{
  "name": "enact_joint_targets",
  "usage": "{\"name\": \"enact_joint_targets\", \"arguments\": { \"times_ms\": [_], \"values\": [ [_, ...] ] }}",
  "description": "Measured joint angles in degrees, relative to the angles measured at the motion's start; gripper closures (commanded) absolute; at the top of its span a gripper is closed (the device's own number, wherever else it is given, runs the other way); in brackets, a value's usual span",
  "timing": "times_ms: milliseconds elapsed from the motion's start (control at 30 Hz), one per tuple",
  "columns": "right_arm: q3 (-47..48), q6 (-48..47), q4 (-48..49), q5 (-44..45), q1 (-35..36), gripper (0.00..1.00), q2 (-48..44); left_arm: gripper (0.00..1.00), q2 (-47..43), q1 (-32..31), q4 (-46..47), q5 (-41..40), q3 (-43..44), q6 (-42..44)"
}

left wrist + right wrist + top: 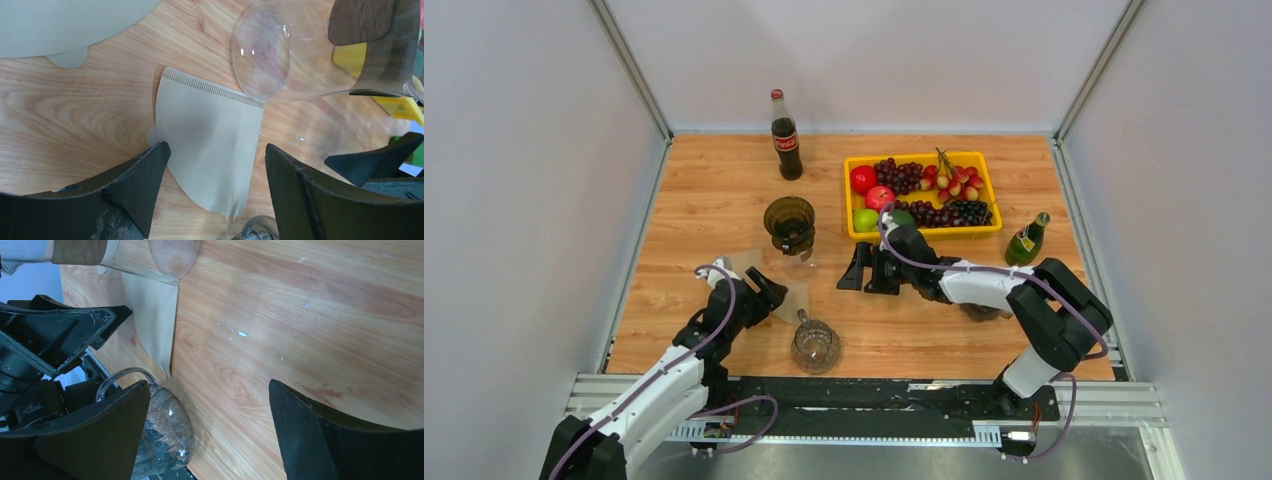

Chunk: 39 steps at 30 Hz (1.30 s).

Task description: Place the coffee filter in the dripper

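The wooden table (704,190) is closed in by grey walls (524,200) on the left, back and right, with a metal rail (874,395) along its near edge. The widest bare wood lies at the back left and in the near right part, in front of the right arm. A yellow fruit tray (924,160) fills the back right, a green bottle (1026,240) stands beside it at the right wall, and a cola bottle (785,136) stands at the back.

A glass carafe with a wooden collar (790,226) stands mid-table, and a glass jug (814,346) sits near the front edge. The coffee filter (210,150) lies flat on the wood between them, its crimped seam reaching the carafe's foot.

The left gripper (217,150) hangs right over the filter, jaws wide – one finger on each side, gripping nothing. A second paper filter (744,262) lies just to its left. The right gripper (869,270) is also spread wide over bare wood – right of the filter, empty
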Motion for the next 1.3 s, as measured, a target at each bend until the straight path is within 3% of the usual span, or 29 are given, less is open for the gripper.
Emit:
{"name": "enact_joint_targets", "arguments": {
  "times_ms": [400, 600, 833, 1033, 1300],
  "values": [
    [5.6, 1.8, 2.4, -2.0, 3.0, 0.15, 8.9, 0.19, 0.7, 0.0, 6.1, 3.7, -2.1, -0.2],
    [7.0, 2.6, 3.0, -2.2, 3.9, 0.16, 10.1, 0.23, 0.3, 0.0, 4.5, 4.7, -1.6, 0.2],
    [8.0, 3.0, 3.2, -2.2, 4.3, 0.17, 11.1, 0.23, -4.7, 0.0, -6.0, -2.8, 1.4, 0.4],
    [9.6, 3.0, 3.3, -2.3, 5.8, 0.19, 12.9, 0.23, -3.8, 0.4, -7.6, -7.9, 2.3, 0.2],
    [11.4, 4.0, 3.9, -1.9, 8.1, 0.24, 14.9, 0.41, 7.5, 2.0, -2.0, -5.0, 4.0, 0.4]
  ]
}}
